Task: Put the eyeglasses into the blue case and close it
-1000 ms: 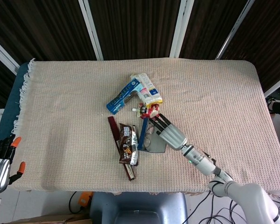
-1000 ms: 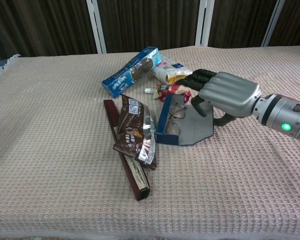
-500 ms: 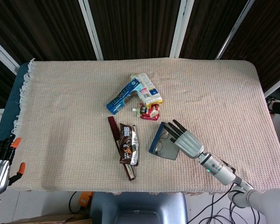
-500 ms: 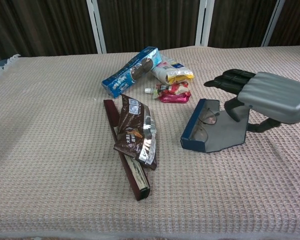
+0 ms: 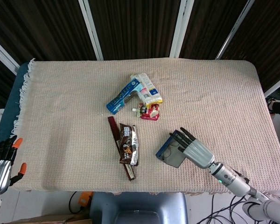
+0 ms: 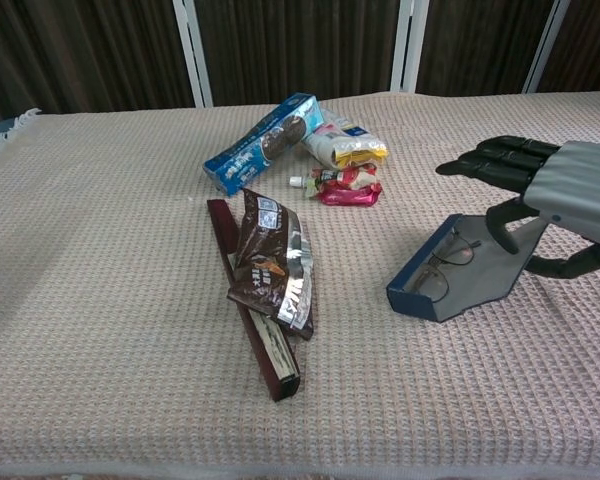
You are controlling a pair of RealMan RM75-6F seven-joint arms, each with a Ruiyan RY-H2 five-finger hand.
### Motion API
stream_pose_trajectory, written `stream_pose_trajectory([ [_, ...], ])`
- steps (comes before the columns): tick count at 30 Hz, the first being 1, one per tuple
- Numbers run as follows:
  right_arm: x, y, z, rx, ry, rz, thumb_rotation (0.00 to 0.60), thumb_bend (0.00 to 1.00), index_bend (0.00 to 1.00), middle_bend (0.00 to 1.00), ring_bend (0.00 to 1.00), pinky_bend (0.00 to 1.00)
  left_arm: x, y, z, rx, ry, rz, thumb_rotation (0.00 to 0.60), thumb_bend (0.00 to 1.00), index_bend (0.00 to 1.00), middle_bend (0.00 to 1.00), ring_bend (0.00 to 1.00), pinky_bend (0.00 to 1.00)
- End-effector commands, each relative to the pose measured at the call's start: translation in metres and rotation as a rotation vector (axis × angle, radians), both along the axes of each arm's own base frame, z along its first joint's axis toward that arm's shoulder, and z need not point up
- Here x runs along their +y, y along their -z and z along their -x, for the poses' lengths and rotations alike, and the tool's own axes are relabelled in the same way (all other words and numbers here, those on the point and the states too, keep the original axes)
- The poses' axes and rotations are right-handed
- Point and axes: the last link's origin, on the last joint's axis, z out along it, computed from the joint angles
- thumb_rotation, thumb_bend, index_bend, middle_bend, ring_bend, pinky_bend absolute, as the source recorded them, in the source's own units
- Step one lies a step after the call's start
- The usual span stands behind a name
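The blue case (image 6: 415,300) (image 5: 162,150) lies open on the cloth at the front right, its grey lid tilted up toward my right hand. The eyeglasses (image 6: 440,265) rest inside it; in the head view they are mostly hidden by the hand. My right hand (image 6: 550,190) (image 5: 193,148) holds the lid, index finger on the grey inner face, thumb behind the lid and the straight fingers over its top edge. My left hand (image 5: 1,161) hangs off the table's front left corner, fingers apart and holding nothing.
A blue cookie box (image 6: 263,142), a yellow-white snack bag (image 6: 345,140) and a red packet (image 6: 350,187) lie at mid-table. A brown wrapper (image 6: 272,265) rests on a long dark box (image 6: 250,310) left of the case.
My right hand has dragged the open case, with the eyeglasses in it, away from the snacks toward the front right. The lid has tilted higher. The left hand has stayed put.
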Motion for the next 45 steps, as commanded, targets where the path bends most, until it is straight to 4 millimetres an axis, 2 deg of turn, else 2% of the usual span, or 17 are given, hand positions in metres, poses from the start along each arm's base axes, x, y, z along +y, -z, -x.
stream_pose_trajectory([
  [1, -0.007, 0.007, -0.011, -0.016, 0.026, -0.029, 0.6, 0.66, 0.73, 0.14, 0.0, 0.0, 0.0, 0.0, 0.0, 0.002, -0.003, 0.002, 0.6, 0.41, 0.0, 0.0, 0.0, 0.08],
  [9, -0.018, 0.026, -0.035, -0.015, 0.033, -0.052, 0.6, 0.66, 0.73, 0.14, 0.0, 0.0, 0.001, -0.001, 0.002, -0.001, -0.012, 0.004, 0.6, 0.41, 0.0, 0.0, 0.0, 0.08],
  [14, -0.024, 0.033, -0.042, 0.001, 0.045, -0.054, 0.6, 0.66, 0.73, 0.14, 0.0, 0.0, 0.001, -0.003, 0.003, -0.004, -0.016, 0.005, 0.6, 0.41, 0.0, 0.0, 0.0, 0.08],
  [26, -0.038, 0.031, -0.056, -0.008, 0.062, -0.037, 0.6, 0.66, 0.73, 0.14, 0.0, 0.0, 0.001, -0.002, 0.003, -0.004, -0.016, 0.006, 0.6, 0.41, 0.0, 0.0, 0.0, 0.08],
  [35, -0.051, 0.036, -0.067, 0.009, 0.091, -0.036, 0.6, 0.66, 0.69, 0.14, 0.0, 0.0, 0.002, -0.001, 0.002, 0.002, -0.017, 0.008, 0.6, 0.41, 0.0, 0.0, 0.0, 0.08],
  [45, -0.065, 0.046, -0.081, 0.024, 0.122, -0.027, 0.6, 0.66, 0.69, 0.14, 0.0, 0.0, 0.002, 0.0, 0.002, 0.004, -0.018, 0.012, 0.6, 0.41, 0.0, 0.0, 0.0, 0.08],
])
